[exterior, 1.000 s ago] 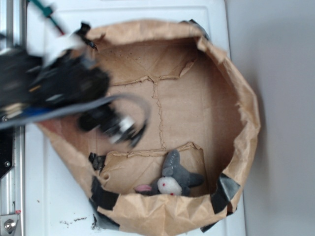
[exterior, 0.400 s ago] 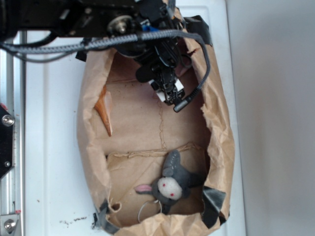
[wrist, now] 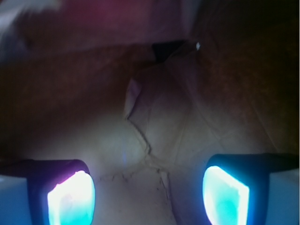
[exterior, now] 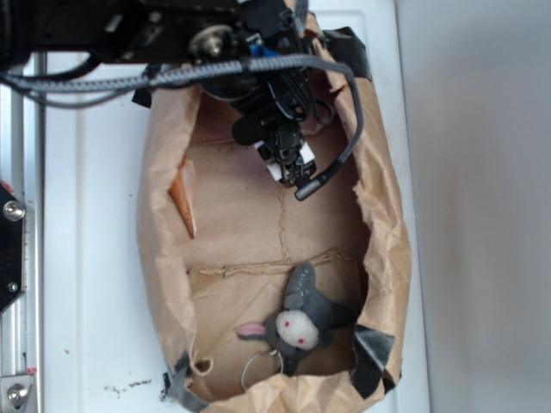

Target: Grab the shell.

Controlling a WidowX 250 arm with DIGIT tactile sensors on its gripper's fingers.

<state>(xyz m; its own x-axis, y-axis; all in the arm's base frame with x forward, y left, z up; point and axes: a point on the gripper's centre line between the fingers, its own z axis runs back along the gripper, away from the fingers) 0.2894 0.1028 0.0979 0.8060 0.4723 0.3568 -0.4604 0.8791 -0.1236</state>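
The black robot tool hangs inside the crumpled brown paper bag, up near 12 o'clock of the bag's floor. In the wrist view its two glowing finger pads stand wide apart, one at each bottom corner, and only bare brown paper shows between them. So the tool is released and holds nothing.

The slender orange-tan spiral shell lies by the bag's left wall, at about 9 o'clock. Its wide end points up toward 12 o'clock and its thin tip points down toward 6 o'clock. It seems to lean on the paper wall. It sits well apart from the tool, off toward 8 o'clock from it. The wrist view does not show the shell at all.

The grey and white plush animal lies at the bag's 6 o'clock end, far from both. It is not the thing to grab. The bag rests on a white tabletop.

The step in hand looks like the reach: the tool is in the bag but not over the shell yet. Next, the tool likely needs to slide toward 8 o'clock until the shell sits between its pads. It may need to turn so the pads close across the thin body, not along it. Then it should go down and squeeze. The paper wall is very close to the shell, so one finger could catch on it.
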